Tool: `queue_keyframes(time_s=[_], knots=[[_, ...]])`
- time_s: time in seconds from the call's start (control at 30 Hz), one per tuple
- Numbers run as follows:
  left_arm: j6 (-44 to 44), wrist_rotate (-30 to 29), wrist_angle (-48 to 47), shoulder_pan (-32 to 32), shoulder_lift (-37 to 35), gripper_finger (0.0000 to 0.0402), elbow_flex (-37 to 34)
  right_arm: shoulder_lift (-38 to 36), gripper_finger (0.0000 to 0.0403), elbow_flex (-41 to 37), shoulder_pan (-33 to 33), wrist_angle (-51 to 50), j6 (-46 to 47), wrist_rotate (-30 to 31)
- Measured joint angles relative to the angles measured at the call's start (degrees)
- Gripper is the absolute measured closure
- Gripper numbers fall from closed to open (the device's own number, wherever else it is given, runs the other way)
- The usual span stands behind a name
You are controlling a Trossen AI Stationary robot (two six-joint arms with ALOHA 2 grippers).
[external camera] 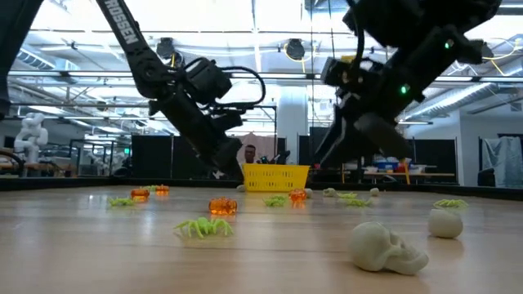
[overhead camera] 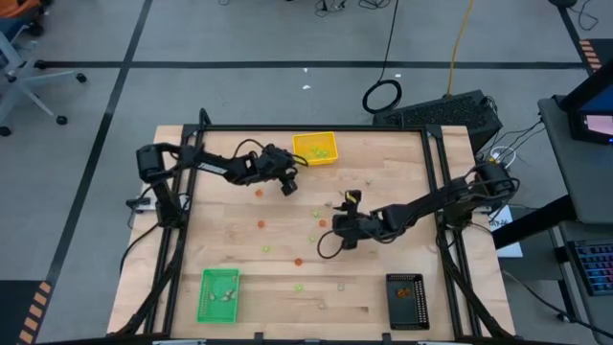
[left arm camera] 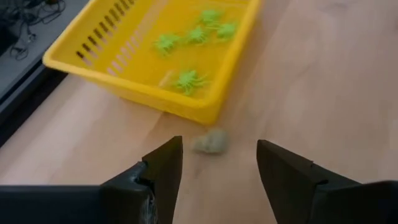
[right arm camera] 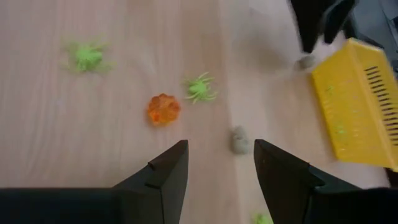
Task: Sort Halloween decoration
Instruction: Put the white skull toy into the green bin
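Left tool [left arm camera: 217,168] spread and empty above a pale piece [left arm camera: 210,142] (just outside the yellow tray [left arm camera: 93,62]), green spiders [left arm camera: 186,79] inside seen from the wrist and from above, right tool [right arm camera: 219,165] spread, empty.

White capital letters run lengthwise along a dark robot arm [external camera: 122,28] at about ten o'clock in the low view, legible as "ROSSEN". No other lettering is legible.

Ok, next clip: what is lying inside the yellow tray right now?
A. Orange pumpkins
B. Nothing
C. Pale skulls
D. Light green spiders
D. The left wrist view shows several light green spiders inside the yellow tray, and no orange or pale pieces in it; a pale piece lies on the table just outside its wall.
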Motion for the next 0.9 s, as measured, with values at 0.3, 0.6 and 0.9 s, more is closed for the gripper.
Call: queue_keyframes(time_s=[0.3, 0.6, 0.9], knots=[[0.3, 4.4, -0.1, 3.0, 3.1, 0.0197, 3.1, -6.1, 0.0234, 0.0, -0.1, -1.7, -0.8, 0.1], [1.8, 12.5, -0.6, 4.3, 3.2, 0.0197, 3.2, -6.3, 0.0234, 0.0, -0.7, -1.7, -0.5, -0.1], [3.0, 14.6, -5.1, 2.6, 3.2, 0.0197, 3.2, -6.3, 0.0234, 0.0, -0.7, -1.7, 0.5, -0.1]])
